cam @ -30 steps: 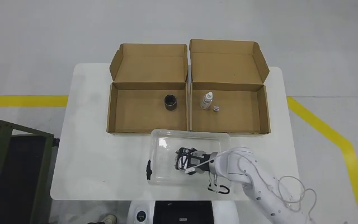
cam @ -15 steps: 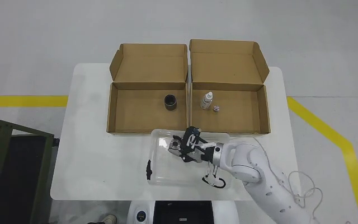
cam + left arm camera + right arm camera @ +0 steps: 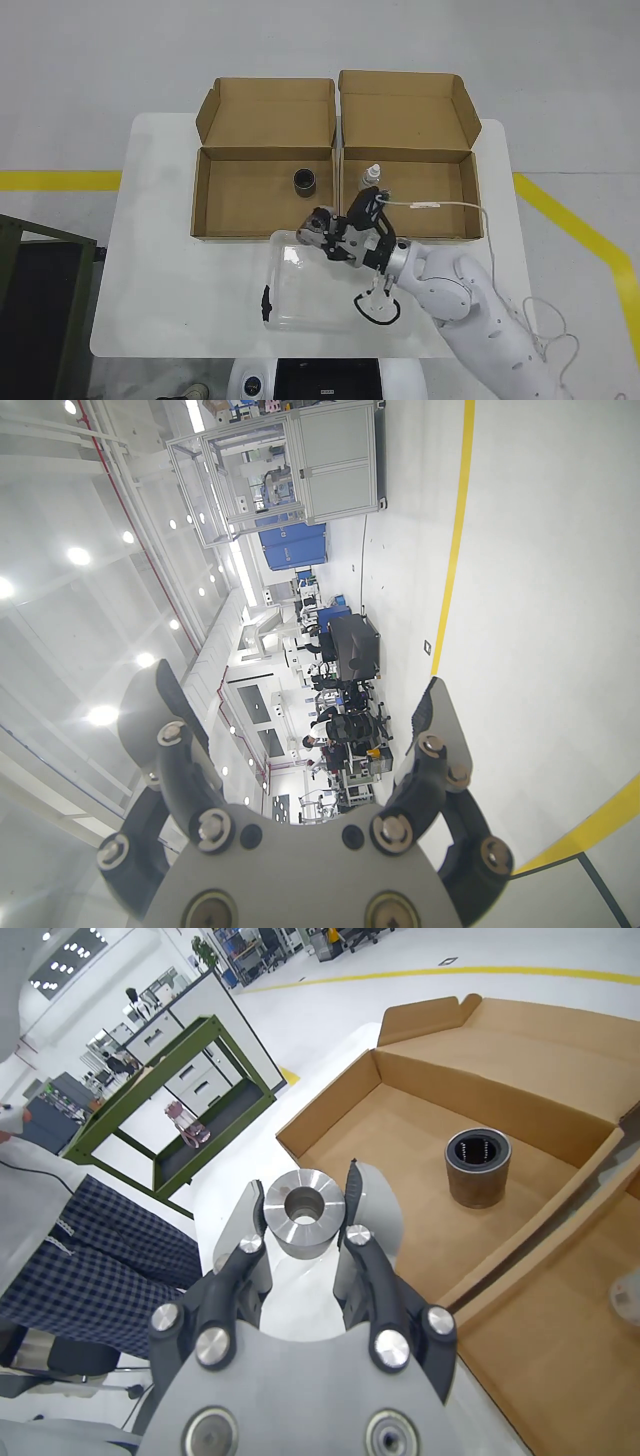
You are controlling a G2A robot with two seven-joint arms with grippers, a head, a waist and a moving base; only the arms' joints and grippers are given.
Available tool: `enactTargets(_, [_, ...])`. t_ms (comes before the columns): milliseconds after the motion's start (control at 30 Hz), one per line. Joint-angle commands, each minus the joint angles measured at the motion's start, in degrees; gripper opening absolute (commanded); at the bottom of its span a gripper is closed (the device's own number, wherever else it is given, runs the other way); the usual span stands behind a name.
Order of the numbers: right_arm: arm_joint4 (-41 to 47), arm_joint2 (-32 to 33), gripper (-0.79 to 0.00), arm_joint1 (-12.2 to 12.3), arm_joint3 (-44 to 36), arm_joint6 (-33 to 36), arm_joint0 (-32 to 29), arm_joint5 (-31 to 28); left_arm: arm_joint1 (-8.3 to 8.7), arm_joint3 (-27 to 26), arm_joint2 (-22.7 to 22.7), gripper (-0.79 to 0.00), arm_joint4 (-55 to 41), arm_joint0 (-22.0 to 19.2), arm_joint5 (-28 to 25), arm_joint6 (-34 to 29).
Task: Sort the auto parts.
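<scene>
Right gripper (image 3: 304, 1208) clamps silver metal ring with centre hole (image 3: 303, 1223); you see it above near wall of brown cardboard box (image 3: 240, 195), dark cylindrical bearing (image 3: 304, 182) at 11 o'clock. Left gripper (image 3: 300, 677) spread open.

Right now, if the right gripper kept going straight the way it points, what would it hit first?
Probably the white table, just outside the left cardboard box's front wall. The right gripper, shut on a metal ring, tilts downward, though depth is unclear.
</scene>
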Motion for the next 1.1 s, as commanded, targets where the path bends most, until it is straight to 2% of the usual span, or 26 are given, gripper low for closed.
enactTargets(0, [2.2, 0.4, -0.785, -0.1, 0.2, -1.0, -0.2, 1.0, 0.0, 0.0, 0.0, 0.0, 0.0, 0.0, 0.0, 0.0])
enactTargets(267, [3.7, 2.7, -0.785, -0.2, 0.9, -3.0, 0.4, 3.1, 0.0, 0.0, 0.0, 0.0, 0.0, 0.0, 0.0, 0.0])
enactTargets(567, [5.2, 4.0, -0.785, -0.3, 2.7, -3.2, 1.7, 2.7, 0.0, 0.0, 0.0, 0.0, 0.0, 0.0, 0.0, 0.0])
enactTargets(733, [4.8, 3.2, -0.785, -0.6, 4.2, -4.1, 2.1, 2.7, 0.0, 0.0, 0.0, 0.0, 0.0, 0.0, 0.0, 0.0])
enactTargets(1067, [-1.6, -0.8, -0.785, -1.3, 8.0, -3.1, 6.0, 1.2, 0.0, 0.0, 0.0, 0.0, 0.0, 0.0, 0.0, 0.0])
